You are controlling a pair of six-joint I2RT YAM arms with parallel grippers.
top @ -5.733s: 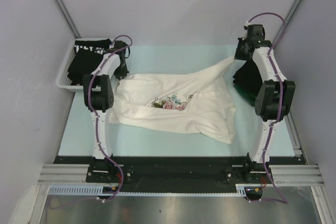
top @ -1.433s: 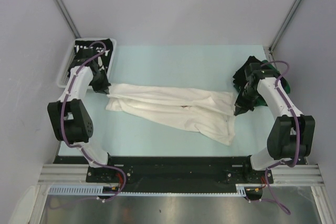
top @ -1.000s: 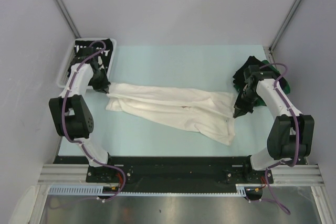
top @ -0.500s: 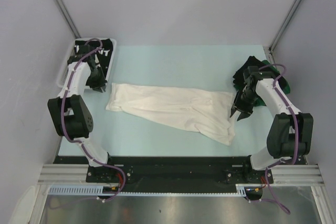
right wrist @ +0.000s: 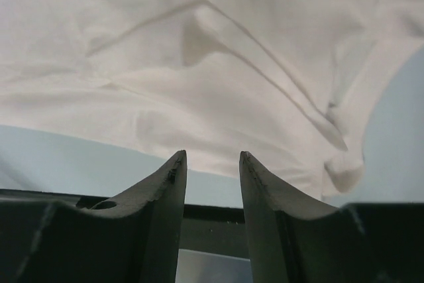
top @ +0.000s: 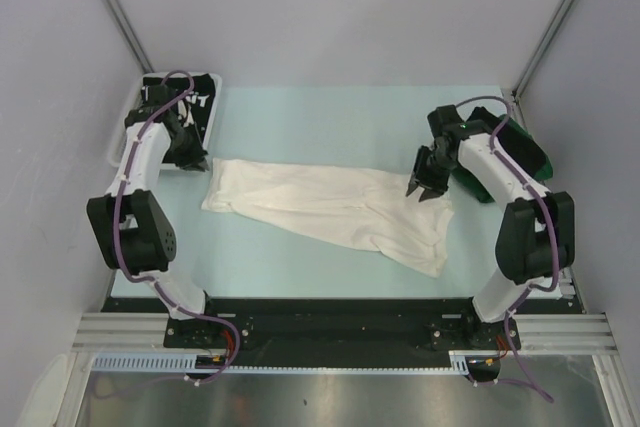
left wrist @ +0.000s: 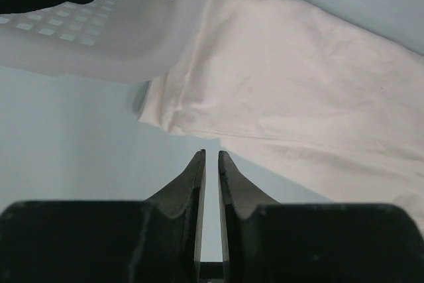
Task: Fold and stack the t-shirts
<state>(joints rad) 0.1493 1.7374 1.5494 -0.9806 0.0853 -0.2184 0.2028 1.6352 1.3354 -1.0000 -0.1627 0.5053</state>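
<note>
The white t-shirt (top: 330, 205) lies spread across the table with its plain side up; its print is hidden. It also shows in the left wrist view (left wrist: 298, 97) and the right wrist view (right wrist: 199, 51). My left gripper (top: 196, 161) hovers by the shirt's left end, at the basket's corner. Its jaws (left wrist: 211, 155) are nearly together with a thin gap, and hold nothing. My right gripper (top: 421, 187) is open and empty just above the shirt's right end (right wrist: 212, 157). A black tee with white lettering (top: 170, 99) lies in the basket. Dark green and black tees (top: 525, 160) are piled at the right.
The white mesh basket (top: 122, 143) stands at the far left edge; its rim shows in the left wrist view (left wrist: 99, 38). The table's black front rail (top: 330, 309) runs along the near edge. Grey walls close in both sides.
Both grippers came away from the white shirt, which now lies flat with the print down. The right gripper moved down and left over the shirt's right end. The left gripper backed toward the basket.
</note>
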